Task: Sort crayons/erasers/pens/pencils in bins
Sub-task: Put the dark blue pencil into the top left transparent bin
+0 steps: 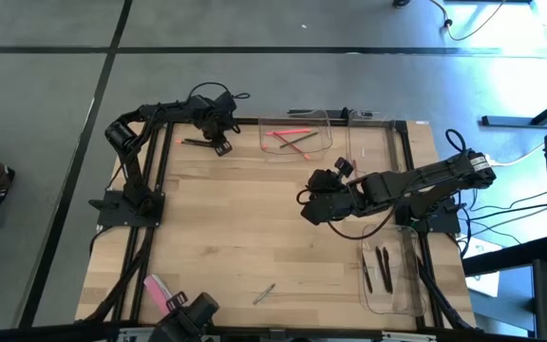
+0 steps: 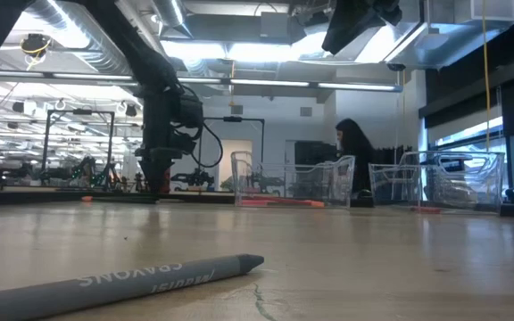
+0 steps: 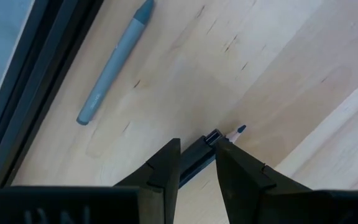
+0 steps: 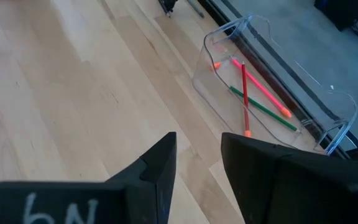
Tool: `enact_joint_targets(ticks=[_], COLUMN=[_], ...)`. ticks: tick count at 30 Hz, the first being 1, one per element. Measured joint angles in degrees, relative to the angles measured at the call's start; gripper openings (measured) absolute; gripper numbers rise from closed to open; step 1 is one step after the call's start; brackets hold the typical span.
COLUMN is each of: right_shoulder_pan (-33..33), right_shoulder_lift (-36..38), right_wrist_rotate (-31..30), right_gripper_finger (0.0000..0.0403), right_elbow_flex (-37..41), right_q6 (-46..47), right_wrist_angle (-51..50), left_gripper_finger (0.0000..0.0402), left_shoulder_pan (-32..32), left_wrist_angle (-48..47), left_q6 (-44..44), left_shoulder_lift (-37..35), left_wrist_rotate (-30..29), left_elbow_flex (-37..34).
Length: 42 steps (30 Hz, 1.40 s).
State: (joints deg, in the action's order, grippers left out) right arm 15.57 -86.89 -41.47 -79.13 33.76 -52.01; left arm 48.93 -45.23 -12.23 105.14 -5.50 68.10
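My left gripper [image 1: 220,145] [image 3: 197,163] points down at the far left of the table, open. Its fingers stand on either side of a dark pen or pencil [image 3: 199,154] that lies flat on the wood, pointed tip [image 3: 239,129] sticking out past them. I cannot tell whether they touch it. A grey-blue crayon [image 3: 114,62] lies beside it. My right gripper [image 1: 314,207] [image 4: 197,165] hangs open and empty above mid-table. A pink eraser [image 1: 160,289] and a grey crayon [image 1: 264,294] [image 2: 123,281] lie near the front edge.
The far bin [image 1: 297,136] [image 4: 260,93] holds red, pink and green sticks. The right bin [image 1: 392,275] holds dark pens. Black frame bars [image 1: 150,209] run along the table's sides. A camera [image 1: 193,313] sits at the front edge. A person [image 2: 351,152] shows behind the table.
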Motion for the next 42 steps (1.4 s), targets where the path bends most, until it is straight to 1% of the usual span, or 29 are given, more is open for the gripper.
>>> enact_joint_targets(ticks=[3,13,20,24,31,36,42], right_shoulder_pan=[0.00,0.00,0.00,0.00,0.00,0.02,0.02], right_shoulder_lift=[0.00,0.00,0.00,0.00,0.00,0.00,0.00], right_wrist_rotate=[0.01,0.05,0.07,0.07,0.10,0.11,0.13], right_gripper_finger=[0.0130,0.0130,0.0130,0.0130,0.0130,0.0130,0.0130], right_elbow_flex=[0.00,0.00,0.00,0.00,0.00,0.00,0.00], right_q6=[0.00,-0.02,-0.02,-0.02,-0.04,-1.16,-1.29], right_wrist_angle=[0.00,-0.02,-0.02,-0.02,-0.04,-0.07,-0.04], left_gripper_finger=[0.0094,0.0094,0.0094,0.0094,0.0094,0.0094,0.0094], left_shoulder_pan=[0.00,-0.47,-0.36,-0.20,-0.22,-1.32,-1.31], left_wrist_angle=[-0.03,-0.79,-0.17,-0.15,-0.36,-0.15,-0.15], left_q6=[0.36,6.56,14.85,11.56,9.95,8.04,7.27], left_shoulder_lift=[0.00,-0.01,-0.02,-0.02,1.16,1.31,1.31], left_wrist_rotate=[0.00,-0.02,0.00,-0.02,-0.17,-3.98,-4.42], left_elbow_flex=[0.00,0.00,0.00,0.00,-0.01,0.00,0.00])
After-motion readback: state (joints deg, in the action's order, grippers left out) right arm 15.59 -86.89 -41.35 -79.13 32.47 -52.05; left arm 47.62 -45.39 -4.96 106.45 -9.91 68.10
